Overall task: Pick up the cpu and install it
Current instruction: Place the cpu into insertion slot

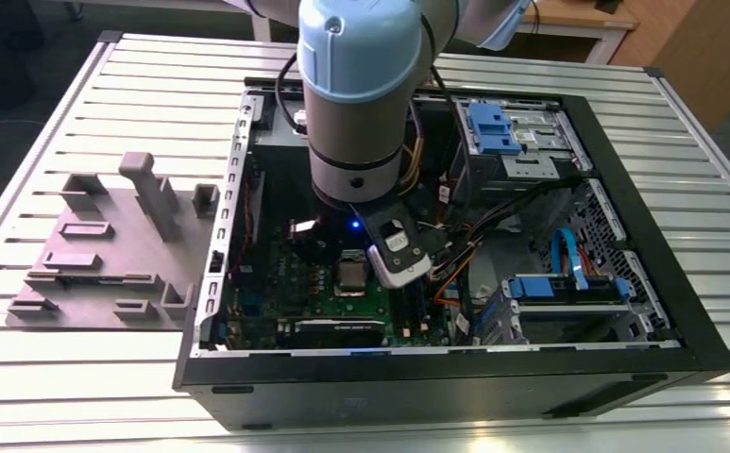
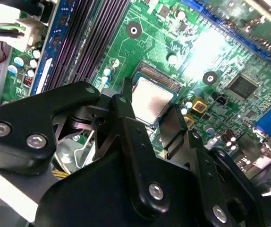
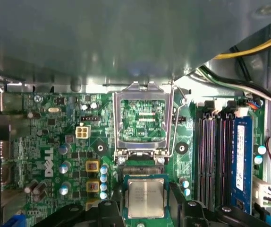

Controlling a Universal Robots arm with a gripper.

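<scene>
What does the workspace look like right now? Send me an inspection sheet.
Surface: slatted metal table carrying the open computer case.
Job's things: cpu held just over the socket, whose gold contacts partly show; load plate flipped open.
Clutter: grey fixture block on the table, on the exterior view's left of the case.
Gripper: gripper inside the case, fingers shut on the cpu's edges.
Cables: yellow cable near the memory slots; blue cables near the drive bay.
Surroundings: wooden furniture beyond the table.
</scene>
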